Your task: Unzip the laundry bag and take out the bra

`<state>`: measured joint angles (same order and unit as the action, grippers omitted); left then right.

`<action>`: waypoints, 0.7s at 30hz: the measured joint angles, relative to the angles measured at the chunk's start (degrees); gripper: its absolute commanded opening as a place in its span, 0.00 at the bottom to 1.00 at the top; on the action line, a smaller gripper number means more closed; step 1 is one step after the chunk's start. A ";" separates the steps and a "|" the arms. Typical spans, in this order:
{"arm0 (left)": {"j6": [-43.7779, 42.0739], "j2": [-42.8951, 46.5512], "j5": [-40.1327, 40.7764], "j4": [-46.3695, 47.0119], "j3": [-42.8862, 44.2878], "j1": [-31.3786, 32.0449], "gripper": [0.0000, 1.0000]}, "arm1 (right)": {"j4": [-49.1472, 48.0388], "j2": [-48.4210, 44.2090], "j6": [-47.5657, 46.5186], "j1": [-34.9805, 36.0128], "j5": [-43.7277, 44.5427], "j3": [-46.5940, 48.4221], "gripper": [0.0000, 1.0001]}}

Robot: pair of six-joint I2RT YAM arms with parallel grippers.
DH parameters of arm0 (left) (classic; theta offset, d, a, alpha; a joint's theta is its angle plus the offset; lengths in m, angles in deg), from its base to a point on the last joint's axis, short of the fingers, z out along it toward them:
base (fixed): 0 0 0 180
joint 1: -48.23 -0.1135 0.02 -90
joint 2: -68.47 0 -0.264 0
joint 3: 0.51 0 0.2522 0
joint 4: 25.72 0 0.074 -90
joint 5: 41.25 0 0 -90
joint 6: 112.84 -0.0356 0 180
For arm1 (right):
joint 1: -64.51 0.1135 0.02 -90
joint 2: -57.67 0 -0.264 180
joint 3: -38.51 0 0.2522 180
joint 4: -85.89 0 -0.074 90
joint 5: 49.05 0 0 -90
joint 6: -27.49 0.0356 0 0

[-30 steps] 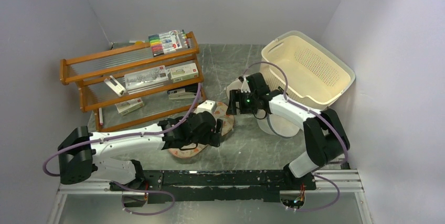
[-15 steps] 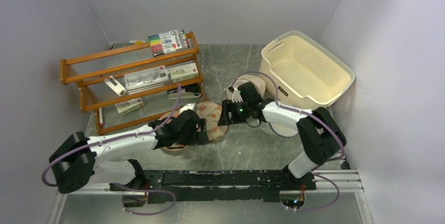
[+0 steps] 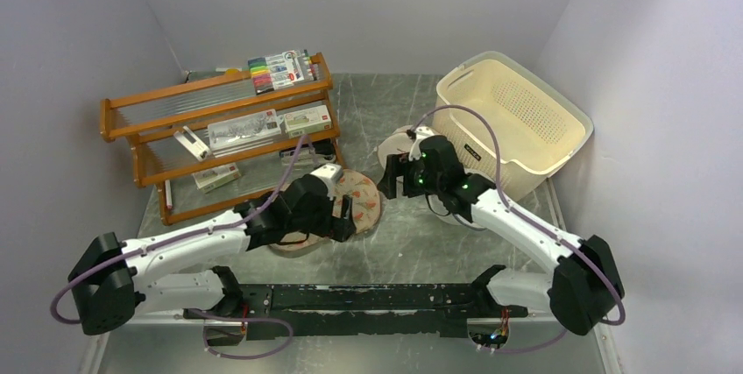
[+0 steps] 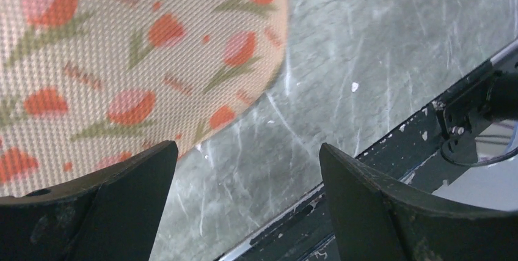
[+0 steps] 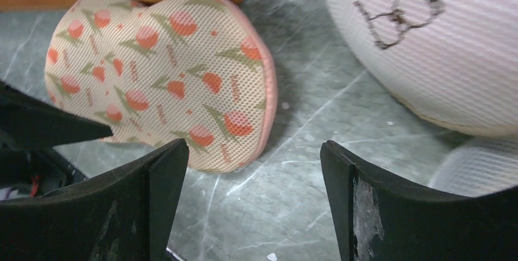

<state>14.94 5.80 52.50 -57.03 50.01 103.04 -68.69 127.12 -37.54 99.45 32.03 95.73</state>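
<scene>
The laundry bag (image 3: 361, 202) is a flat cream case with red-orange flowers and a pink edge, lying on the grey table. It also shows in the right wrist view (image 5: 165, 71) and in the left wrist view (image 4: 122, 59). It looks shut; the bra is hidden. My left gripper (image 3: 340, 216) is open and empty, over the bag's near-left part, in the left wrist view (image 4: 247, 169) beside its edge. My right gripper (image 3: 392, 179) is open and empty, just right of the bag, in the right wrist view (image 5: 250, 175) over bare table.
A round pale dome bag with a black bra drawing (image 5: 427, 41) lies right of the floral case. A cream laundry basket (image 3: 513, 116) stands at the back right. A wooden shelf rack (image 3: 219, 129) with boxes stands at the back left. The black rail (image 3: 385, 299) runs along the near edge.
My right gripper has risen, still just right of the bag's edge, and its arm has swung outward. My left gripper stays over the bag's near-left part and has barely moved.
</scene>
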 measured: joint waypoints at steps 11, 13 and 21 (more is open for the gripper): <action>-24.57 -22.73 25.14 2.38 15.37 19.39 0.73 | 1.81 -20.06 1.18 -0.17 14.56 -5.14 0.81; -27.61 -26.80 28.13 2.95 15.30 20.28 0.68 | 2.45 -21.75 1.55 -0.22 16.59 -5.14 0.81; -31.63 -32.61 34.86 8.83 13.29 20.31 0.63 | 6.67 -27.47 2.29 -0.37 22.71 -5.25 0.83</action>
<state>-16.68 -26.81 87.36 -48.20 63.30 123.34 -62.03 99.65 -35.24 99.08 54.73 90.48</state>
